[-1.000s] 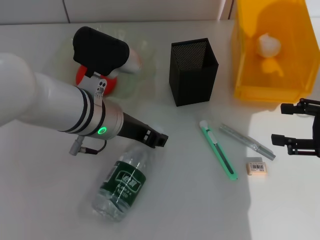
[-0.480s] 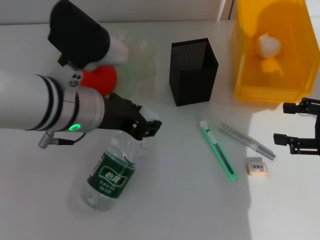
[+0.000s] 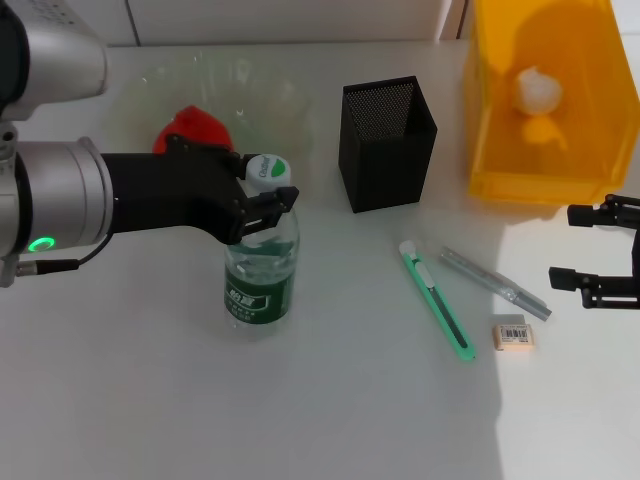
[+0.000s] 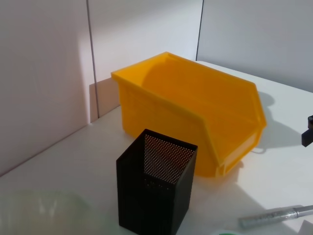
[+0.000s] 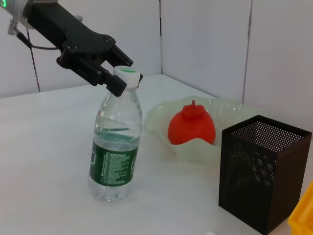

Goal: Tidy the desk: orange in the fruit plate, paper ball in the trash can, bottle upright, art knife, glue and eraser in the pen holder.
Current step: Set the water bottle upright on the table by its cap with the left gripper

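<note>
— Where was the bottle?

— It stood upright on the white bench, near the middle, green label facing forward. The left claw was clenched around its neck just under the green-and-white cap; the right wrist view showed the dark fingers pinching there from the side.

— And the orange?

— The orange lay in the clear fruit plate behind the left arm, at the far side of the bench.

— What about the stationery?

— All three pieces were on the bench, outside the black mesh pen holder. The green art knife lay in front of the holder, the glue just beside it towards the right, and the eraser close to the near end of the glue.

— The paper ball?

— The paper ball sat inside the yellow trash can, at the far right.

— And the other arm?

— The right claw hovered at the right edge, near the eraser and glue, its fingers spread apart and gripping nothing.
</note>
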You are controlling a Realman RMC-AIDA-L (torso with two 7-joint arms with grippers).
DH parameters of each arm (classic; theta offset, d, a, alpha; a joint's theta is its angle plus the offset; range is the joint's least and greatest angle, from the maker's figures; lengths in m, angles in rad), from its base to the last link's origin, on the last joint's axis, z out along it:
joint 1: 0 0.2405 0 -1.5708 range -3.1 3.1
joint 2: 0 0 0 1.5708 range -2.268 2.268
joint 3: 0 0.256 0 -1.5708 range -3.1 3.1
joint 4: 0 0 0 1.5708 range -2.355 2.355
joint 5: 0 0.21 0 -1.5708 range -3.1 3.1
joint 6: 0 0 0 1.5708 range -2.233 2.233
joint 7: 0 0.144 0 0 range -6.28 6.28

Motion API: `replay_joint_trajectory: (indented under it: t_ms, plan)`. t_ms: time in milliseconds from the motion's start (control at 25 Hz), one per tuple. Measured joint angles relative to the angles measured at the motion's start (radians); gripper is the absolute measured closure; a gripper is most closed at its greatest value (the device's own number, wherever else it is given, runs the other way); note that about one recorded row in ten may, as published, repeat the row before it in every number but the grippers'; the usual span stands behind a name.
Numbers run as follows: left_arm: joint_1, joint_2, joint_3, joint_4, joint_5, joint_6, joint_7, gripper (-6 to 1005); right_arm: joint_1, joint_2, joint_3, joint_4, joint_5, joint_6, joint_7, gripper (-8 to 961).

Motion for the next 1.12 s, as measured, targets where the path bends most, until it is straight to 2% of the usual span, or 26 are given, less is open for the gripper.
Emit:
replay_joint_trajectory:
  t_ms: [160, 240, 400, 680, 1120]
  plan:
    - [0.021, -0.001, -0.053, -0.009, -0.022, 0.012, 0.039, 559, 0.005, -0.001, 0.003, -0.002, 0.0, 0.0, -0.001, 164]
    - [0.021, -0.001, -0.057, -0.01, -0.023, 0.013, 0.041, 558, 0.005, -0.001, 0.003, -0.002, 0.0, 0.0, -0.001, 164]
    - [0.019, 0.0, -0.128, -0.022, -0.039, 0.042, 0.079, 550, 0.007, 0.002, 0.003, -0.008, 0.0, 0.0, 0.003, 164]
    - [0.002, 0.0, -0.222, -0.089, -0.138, 0.071, 0.164, 531, 0.01, 0.01, 0.005, -0.014, 0.001, 0.0, 0.019, 164]
    - [-0.019, 0.0, -0.246, -0.125, -0.14, 0.057, 0.184, 501, 0.015, 0.013, 0.001, -0.022, 0.006, 0.0, 0.029, 164]
